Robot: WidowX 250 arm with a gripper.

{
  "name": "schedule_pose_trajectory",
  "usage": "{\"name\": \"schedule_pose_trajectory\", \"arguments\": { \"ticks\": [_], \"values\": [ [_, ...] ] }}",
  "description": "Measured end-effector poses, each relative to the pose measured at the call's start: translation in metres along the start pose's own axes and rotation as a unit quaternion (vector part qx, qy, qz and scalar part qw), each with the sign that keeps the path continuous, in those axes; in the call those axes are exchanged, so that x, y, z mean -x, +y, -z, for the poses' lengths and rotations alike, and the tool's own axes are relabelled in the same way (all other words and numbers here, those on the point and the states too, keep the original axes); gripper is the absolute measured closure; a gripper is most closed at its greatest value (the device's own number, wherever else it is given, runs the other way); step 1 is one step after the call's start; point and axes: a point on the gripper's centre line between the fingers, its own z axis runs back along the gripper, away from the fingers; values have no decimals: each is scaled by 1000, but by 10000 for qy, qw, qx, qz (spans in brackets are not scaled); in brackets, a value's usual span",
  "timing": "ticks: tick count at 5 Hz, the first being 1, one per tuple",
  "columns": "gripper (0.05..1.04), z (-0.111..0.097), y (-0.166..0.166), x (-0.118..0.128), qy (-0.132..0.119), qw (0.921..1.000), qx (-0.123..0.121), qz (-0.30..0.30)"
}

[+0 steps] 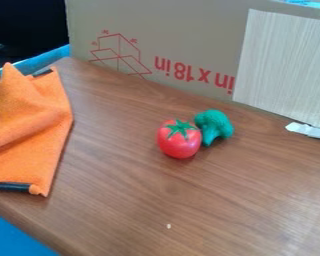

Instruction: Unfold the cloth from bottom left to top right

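I'm judging this as pre-grasp: cloth (32, 137) is lying rumpled, so I'm targeting its bottom left next. Can't tell pincer state.

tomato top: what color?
The star-shaped top of the tomato is green; the fruit itself is red. Best seen in the camera view.

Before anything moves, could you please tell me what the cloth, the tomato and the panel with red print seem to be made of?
The cloth looks like soft, matte fabric: it bends into folds. The tomato seems smooth plastic, perhaps rubber, with a slight shine. The panel looks like matte cardboard: flat, dull and printed.
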Motion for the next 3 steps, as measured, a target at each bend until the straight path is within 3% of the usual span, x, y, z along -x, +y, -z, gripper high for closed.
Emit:
{"name": "schedule_pose_trajectory", "arguments": {
  "ticks": [2, 3],
  "values": [
    [123, 7, -2, 2, 53, 10000, 53, 58],
    [341, 12, -3, -2, 40, 10000, -62, 47]
  ]
}}
